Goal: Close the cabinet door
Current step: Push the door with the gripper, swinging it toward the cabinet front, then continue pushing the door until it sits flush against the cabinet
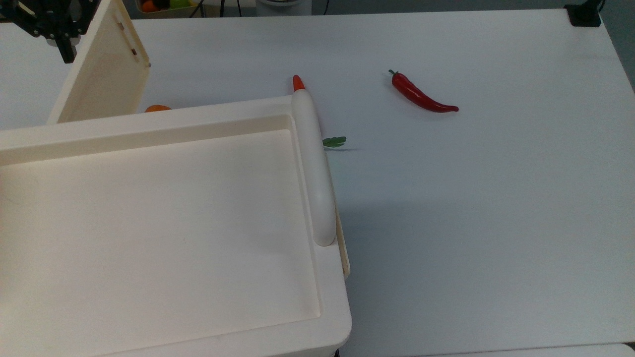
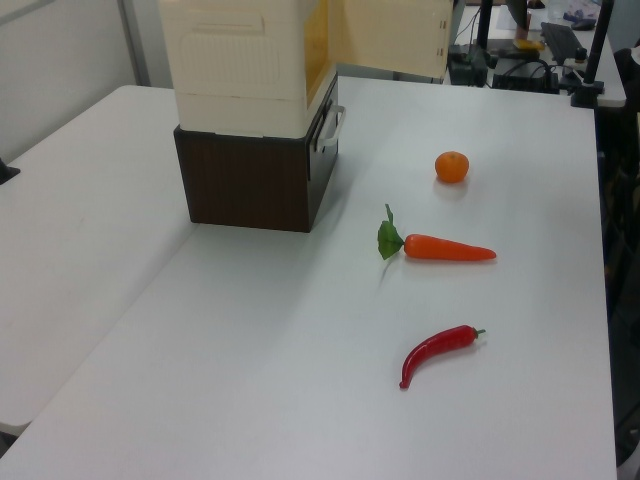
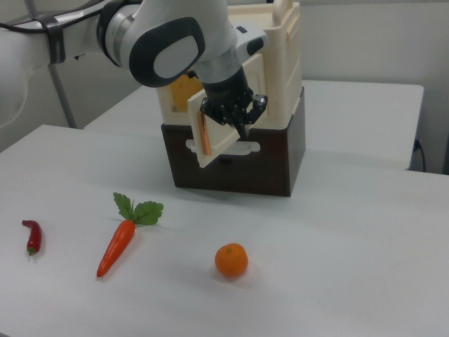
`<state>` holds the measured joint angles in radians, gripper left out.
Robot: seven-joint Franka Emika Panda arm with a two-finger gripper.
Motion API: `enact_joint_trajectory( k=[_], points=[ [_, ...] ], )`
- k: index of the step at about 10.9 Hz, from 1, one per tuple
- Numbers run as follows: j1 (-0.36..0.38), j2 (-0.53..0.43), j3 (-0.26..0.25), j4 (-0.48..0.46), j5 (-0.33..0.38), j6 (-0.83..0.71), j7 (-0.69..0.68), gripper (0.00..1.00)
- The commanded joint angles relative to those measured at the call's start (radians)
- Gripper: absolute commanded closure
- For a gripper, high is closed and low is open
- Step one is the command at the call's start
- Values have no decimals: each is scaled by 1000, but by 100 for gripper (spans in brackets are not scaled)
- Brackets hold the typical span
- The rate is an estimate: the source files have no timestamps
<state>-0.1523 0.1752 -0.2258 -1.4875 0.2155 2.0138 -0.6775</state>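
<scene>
In the upper left of the top view my claw hangs against the outer face of the cabinet door, which stands swung out from the cabinet and reaches toward the upper left corner. In the right view the claw sits at centre frame, pressed to the door in front of the cream unit; my fingers are closed. On the white table in the left view I count one orange, one carrot and one red chili, each apart from the others
</scene>
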Motion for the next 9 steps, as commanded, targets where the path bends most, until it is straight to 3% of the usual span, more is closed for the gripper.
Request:
enact_joint_trajectory(
  k=[1,6,9],
  points=[
    [22,-13,-7,-19,18,-30,4,94],
    [31,-20,-6,-16,19,-52,3,90],
    [111,-16,-6,-19,24,-52,4,90]
  ],
)
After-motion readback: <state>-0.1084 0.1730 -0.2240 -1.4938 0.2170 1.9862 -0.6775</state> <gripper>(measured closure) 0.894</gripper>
